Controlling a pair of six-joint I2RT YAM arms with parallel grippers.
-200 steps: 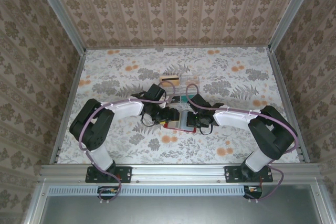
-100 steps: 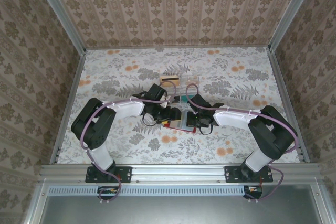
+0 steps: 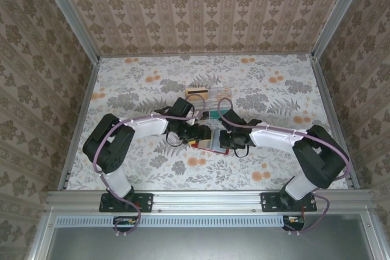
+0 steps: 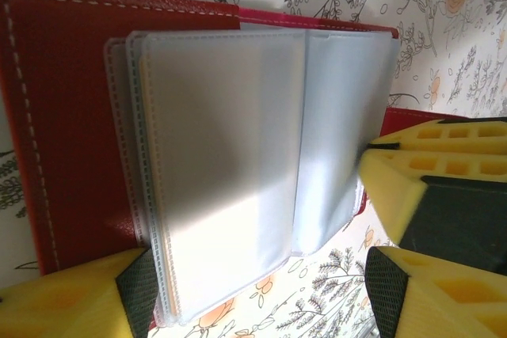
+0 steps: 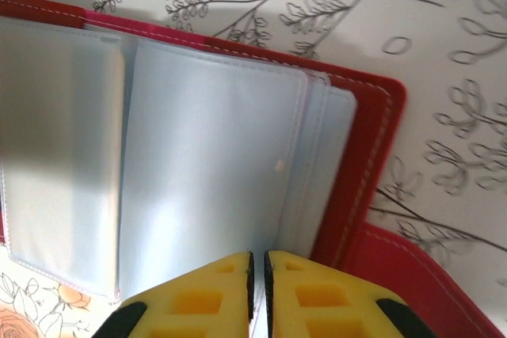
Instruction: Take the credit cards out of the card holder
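Two grippers meet over the flat red folding card holder (image 3: pixel 208 145), left gripper (image 3: pixel 201 133) facing right gripper (image 3: pixel 223 140). Left wrist: fingers (image 4: pixel 63 302) wide, its clear plastic sleeves (image 4: pixel 230 164) between them. Right wrist: fingers (image 5: pixel 198 294) nearly closed at a sleeve's edge; pinching or not, unclear.

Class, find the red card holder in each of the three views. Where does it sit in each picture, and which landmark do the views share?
Top external: card holder mid-table, just below the picture's centre.
Left wrist: card holder lies open, red cover at left and top, sleeves across the middle.
Right wrist: card holder, red cover along top and right.
Shared landmark: the floral table cover.
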